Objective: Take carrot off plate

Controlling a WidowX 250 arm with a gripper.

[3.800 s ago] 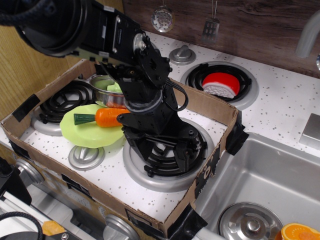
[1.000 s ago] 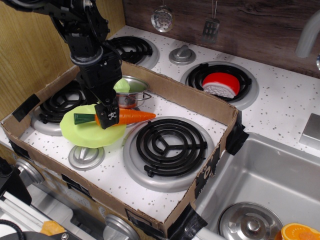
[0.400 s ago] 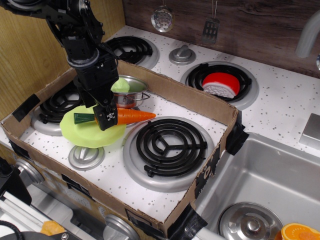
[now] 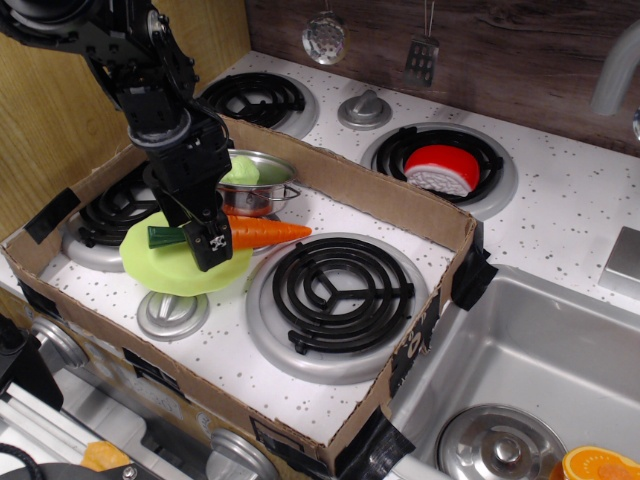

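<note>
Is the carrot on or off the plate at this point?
Still on. The carrot lies across the plate, green stem over it, orange tip overhanging the right rim. The gripper is at its middle.

Toy stovetop [image 4: 560, 200], white with dark speckles, set beside a steel sink [image 4: 530, 370].

A shallow cardboard tray [image 4: 400, 205] with black tape at its corners sits on the speckled top and fences in the front burners. Inside it the lime-green plate [image 4: 165, 265] rests partly over the left burner [image 4: 115, 215], a small steel pot [image 4: 262, 190] stands just behind the plate, and a large black coil burner [image 4: 335, 290] lies to the right. Outside the tray, a red and white piece [image 4: 442, 168] sits on the back right burner; what it is cannot be told from here.
</note>
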